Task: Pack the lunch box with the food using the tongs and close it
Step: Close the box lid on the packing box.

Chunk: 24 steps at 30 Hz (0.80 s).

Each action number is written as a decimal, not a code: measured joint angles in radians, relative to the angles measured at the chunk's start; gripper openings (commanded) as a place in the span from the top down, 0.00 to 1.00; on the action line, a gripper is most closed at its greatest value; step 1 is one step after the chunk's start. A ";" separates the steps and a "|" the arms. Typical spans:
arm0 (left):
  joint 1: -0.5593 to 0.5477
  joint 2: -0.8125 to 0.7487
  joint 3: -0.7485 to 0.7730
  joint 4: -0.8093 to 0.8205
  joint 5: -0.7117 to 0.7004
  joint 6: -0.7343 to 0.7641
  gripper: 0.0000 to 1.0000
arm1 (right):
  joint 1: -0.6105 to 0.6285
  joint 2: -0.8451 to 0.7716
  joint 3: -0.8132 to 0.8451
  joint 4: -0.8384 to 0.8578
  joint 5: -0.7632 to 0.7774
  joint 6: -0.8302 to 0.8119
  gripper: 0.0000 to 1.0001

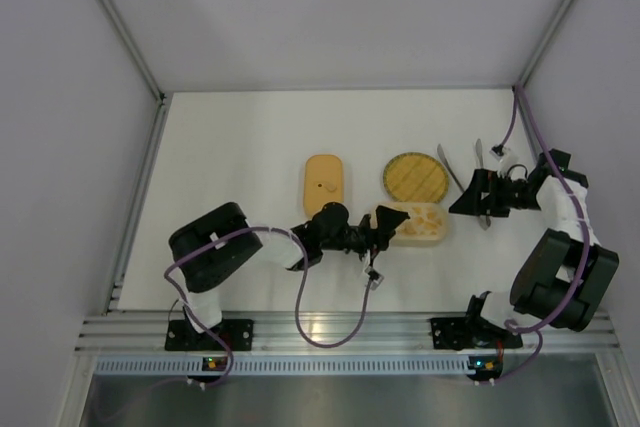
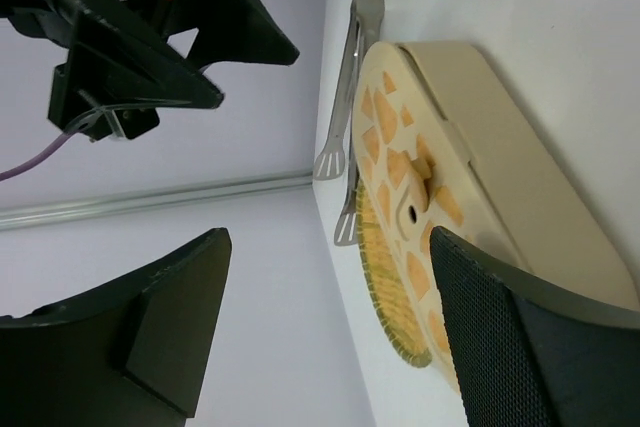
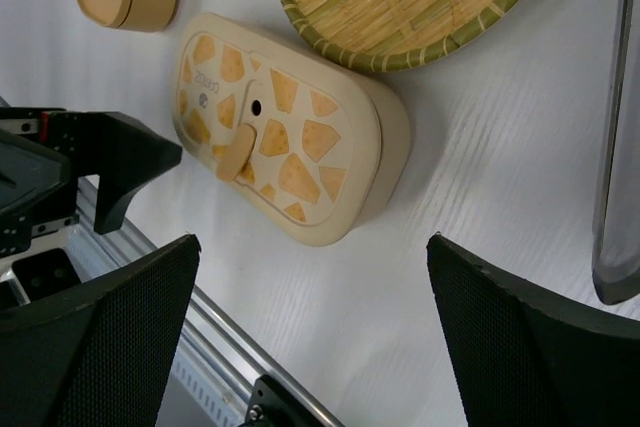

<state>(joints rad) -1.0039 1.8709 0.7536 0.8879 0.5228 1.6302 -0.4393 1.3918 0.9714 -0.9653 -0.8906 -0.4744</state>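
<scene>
Lunch box (image 1: 420, 224) lies on the white table (image 1: 230, 147), seen from above, with its patterned lid on. It is just near of the round yellow plate (image 1: 414, 177), and a plain tan box (image 1: 324, 184) lies to their left. The left gripper (image 1: 392, 222) is at the lunch box's left end. Its black fingers cover that end, so I can't say whether they touch it. The right gripper (image 1: 462, 197) hangs over to the right, beside the tongs (image 1: 480, 159) — thin silver arms, partly lost behind the black claw. The lid hides whatever is inside.

Left wrist view: the claw is released, fingers spread wide with nothing between them. The lunch box is seen edge-on beyond, one end cut off by a finger. The plate shows only as a sliver of rim.

Right wrist view: this claw also stands released and empty. The lidded lunch box shows whole between the fingers — the tongs are a blurred strip clipped by the right edge, and the tan box is clipped at the top.
</scene>
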 measured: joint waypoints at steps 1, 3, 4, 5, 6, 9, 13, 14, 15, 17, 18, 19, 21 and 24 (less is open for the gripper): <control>0.001 -0.028 -0.004 -0.023 -0.005 -0.001 0.14 | 0.004 -0.003 0.000 0.005 0.006 0.008 0.13; 0.002 -0.094 -0.008 -0.074 -0.018 -0.010 0.14 | 0.016 -0.014 0.000 0.017 0.023 0.026 0.23; 0.003 -0.137 -0.008 -0.105 -0.028 -0.026 0.14 | 0.024 -0.023 0.000 0.026 0.035 0.035 0.31; 0.007 -0.186 -0.005 -0.155 -0.040 -0.049 0.16 | 0.033 -0.031 -0.001 0.040 0.050 0.047 0.36; 0.010 -0.237 0.002 -0.212 -0.051 -0.075 0.17 | 0.042 -0.038 -0.001 0.052 0.063 0.058 0.41; 0.032 -0.372 0.108 -0.452 -0.080 -0.210 0.22 | 0.077 -0.060 -0.002 0.093 0.124 0.094 0.54; 0.129 -0.479 0.346 -0.777 -0.113 -0.485 0.28 | 0.116 -0.077 -0.003 0.131 0.199 0.125 0.72; 0.162 -0.496 0.389 -0.837 -0.120 -0.553 0.30 | 0.125 -0.079 -0.003 0.141 0.219 0.130 0.74; 0.200 -0.511 0.424 -0.897 -0.121 -0.627 0.30 | 0.130 -0.079 -0.003 0.145 0.229 0.137 0.79; 0.267 -0.529 0.462 -0.995 -0.119 -0.753 0.31 | 0.148 -0.078 -0.012 0.167 0.268 0.145 0.83; 0.301 -0.532 0.470 -1.043 -0.115 -0.817 0.32 | 0.158 -0.077 -0.017 0.173 0.285 0.147 0.84; 0.331 -0.531 0.472 -1.085 -0.111 -0.878 0.32 | 0.169 -0.074 -0.018 0.174 0.302 0.150 0.86; 0.378 -0.512 0.469 -1.174 -0.087 -0.986 0.34 | 0.197 -0.062 -0.022 0.185 0.340 0.158 0.88; 0.429 -0.471 0.446 -1.248 -0.058 -1.123 0.35 | 0.244 -0.035 -0.023 0.195 0.393 0.167 0.91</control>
<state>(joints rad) -0.5747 1.3998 1.1995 -0.3599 0.4648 0.5072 -0.1951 1.3563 0.9489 -0.7704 -0.4976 -0.3073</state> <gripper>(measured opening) 0.656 0.105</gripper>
